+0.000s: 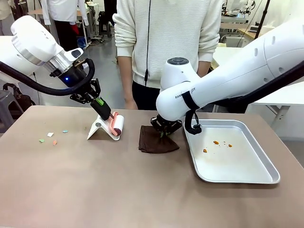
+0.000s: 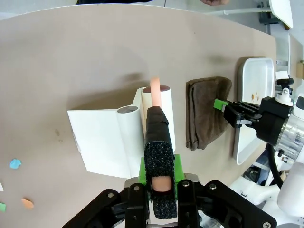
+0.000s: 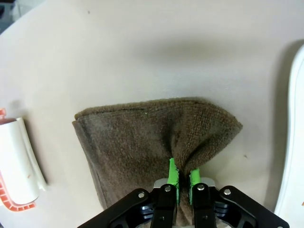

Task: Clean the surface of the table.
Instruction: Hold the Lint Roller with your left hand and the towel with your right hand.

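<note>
The taupe-brown table [image 1: 95, 190] holds a white lint roller [image 1: 116, 124] with a pink core, resting in its white stand [image 1: 97, 129]. My left gripper [image 1: 95, 97] is shut on the roller's black-wrapped handle [image 2: 156, 147], and the roller head [image 2: 164, 114] lies against the stand [image 2: 99, 142]. A folded brown cloth [image 1: 154, 141] lies at the table's middle. My right gripper [image 1: 165, 130] is shut on it, and the fabric bunches between the green pads [image 3: 172, 173]. Small coloured paper bits [image 1: 50, 135] lie scattered on the table at the left.
A silver tray [image 1: 237, 180] with a few orange crumbs [image 1: 216, 142] sits at the right, close to the cloth. A person in a white sweater stands at the far edge behind the roller and cloth. The near half of the table is bare.
</note>
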### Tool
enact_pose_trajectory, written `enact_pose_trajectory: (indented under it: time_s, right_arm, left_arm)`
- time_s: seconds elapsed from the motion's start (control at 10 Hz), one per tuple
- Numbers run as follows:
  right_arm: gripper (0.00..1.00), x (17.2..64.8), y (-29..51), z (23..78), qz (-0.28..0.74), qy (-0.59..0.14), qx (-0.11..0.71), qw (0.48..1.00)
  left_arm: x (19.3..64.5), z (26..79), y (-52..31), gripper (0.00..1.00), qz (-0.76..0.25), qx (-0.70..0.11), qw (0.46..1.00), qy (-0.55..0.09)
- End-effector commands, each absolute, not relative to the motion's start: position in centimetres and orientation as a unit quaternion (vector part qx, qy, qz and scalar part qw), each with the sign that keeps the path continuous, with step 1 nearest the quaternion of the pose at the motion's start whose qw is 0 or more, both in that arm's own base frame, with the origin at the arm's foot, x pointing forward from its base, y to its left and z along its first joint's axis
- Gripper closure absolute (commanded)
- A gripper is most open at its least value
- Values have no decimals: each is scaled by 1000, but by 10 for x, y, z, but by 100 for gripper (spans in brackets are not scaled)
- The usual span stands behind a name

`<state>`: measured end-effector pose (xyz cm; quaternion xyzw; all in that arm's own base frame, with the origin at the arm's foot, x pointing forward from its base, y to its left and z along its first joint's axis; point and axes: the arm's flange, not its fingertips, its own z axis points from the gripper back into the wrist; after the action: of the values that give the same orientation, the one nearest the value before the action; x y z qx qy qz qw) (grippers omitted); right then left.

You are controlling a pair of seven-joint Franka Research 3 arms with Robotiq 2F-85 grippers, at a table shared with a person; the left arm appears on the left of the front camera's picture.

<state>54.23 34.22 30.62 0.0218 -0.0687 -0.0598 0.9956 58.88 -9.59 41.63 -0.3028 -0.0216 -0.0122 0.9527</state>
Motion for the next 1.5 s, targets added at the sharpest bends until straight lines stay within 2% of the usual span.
enact_pose_trajectory:
  time_s: [0.0, 0.3, 0.7, 0.9, 1.1, 1.3, 1.4]
  right_arm:
    - [100, 544, 339, 296, -71, -48, 13, 996]
    - [100, 544, 329, 302, -70, -37, 44, 996]
    - [100, 526, 268, 344, -30, 50, 263, 963]
    - [100, 509, 238, 363, -2, 83, 381, 921]
    - [100, 484, 204, 379, 32, 109, 476, 872]
    - [100, 455, 167, 394, 20, 115, 540, 834]
    - [100, 432, 149, 398, 18, 91, 557, 825]
  left_arm:
    - [584, 421, -101, 100, -12, -296, 955, -29]
    - [580, 425, -101, 100, -24, -313, 949, -34]
    - [552, 448, -92, 100, -60, -368, 926, -55]
    - [531, 466, -84, 100, -101, -391, 911, -77]
    - [502, 484, -61, 100, -152, -447, 876, -99]
    - [469, 490, -23, 100, -207, -501, 832, -121]
    - [450, 488, -2, 100, -224, -518, 814, -138]
